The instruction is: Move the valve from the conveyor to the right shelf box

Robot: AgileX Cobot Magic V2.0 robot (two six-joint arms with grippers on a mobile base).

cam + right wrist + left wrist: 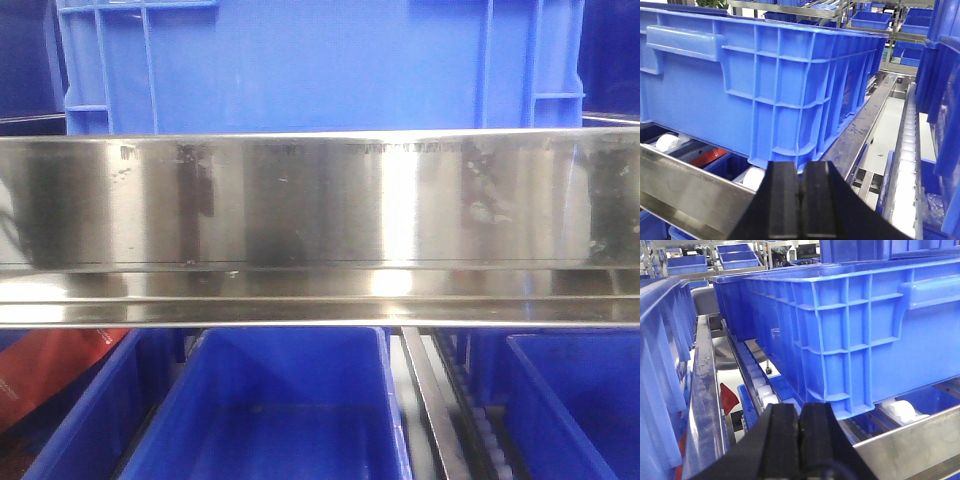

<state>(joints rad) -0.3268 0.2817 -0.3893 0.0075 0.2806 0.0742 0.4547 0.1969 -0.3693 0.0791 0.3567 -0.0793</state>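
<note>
While both grippers (left (799, 440), right (800, 200)) are closed, a blue crate (765, 80) sits ahead.

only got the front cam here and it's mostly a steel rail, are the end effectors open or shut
Observer: Both shut. In the left wrist view the left end effector has its black pads pressed together with nothing between them.
Operator: and the right one
Observer: Same. The right end effector is closed and empty, in front of a big blue crate.
Operator: any valve or conveyor belt in sight
Observer: Neither shows in any view. The wrist cameras show blue crates, steel shelf rails and white rollers under the crate.
</note>
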